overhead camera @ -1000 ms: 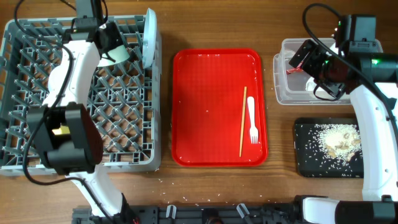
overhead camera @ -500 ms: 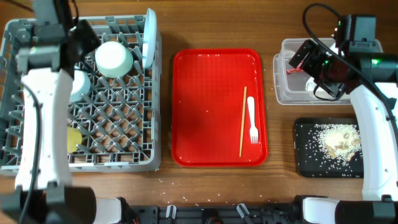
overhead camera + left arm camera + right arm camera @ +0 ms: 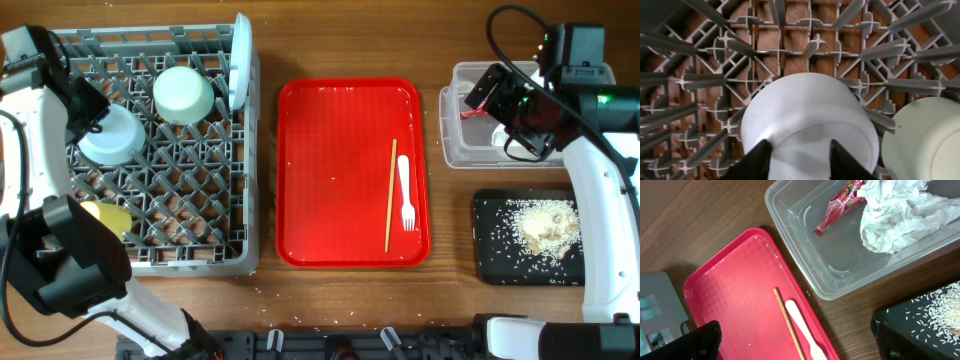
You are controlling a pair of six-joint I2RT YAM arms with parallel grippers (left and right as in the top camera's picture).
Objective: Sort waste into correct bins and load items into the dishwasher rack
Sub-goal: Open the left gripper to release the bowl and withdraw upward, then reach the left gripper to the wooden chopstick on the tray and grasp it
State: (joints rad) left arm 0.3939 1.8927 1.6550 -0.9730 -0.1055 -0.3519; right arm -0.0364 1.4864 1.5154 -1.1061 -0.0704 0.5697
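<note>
Left wrist view: left gripper (image 3: 799,151) straddles the upturned whitish bowl (image 3: 807,115) in the dishwasher rack (image 3: 805,45), grip indeterminate; we judge the bowl next, for the left gripper.

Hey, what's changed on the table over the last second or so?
The left arm swung left off the middle of the rack, uncovering the white bowl and yellow cup; the left gripper opened above the white bowl. The green bowl, red tray, fork, chopstick and right arm stayed put.
</note>
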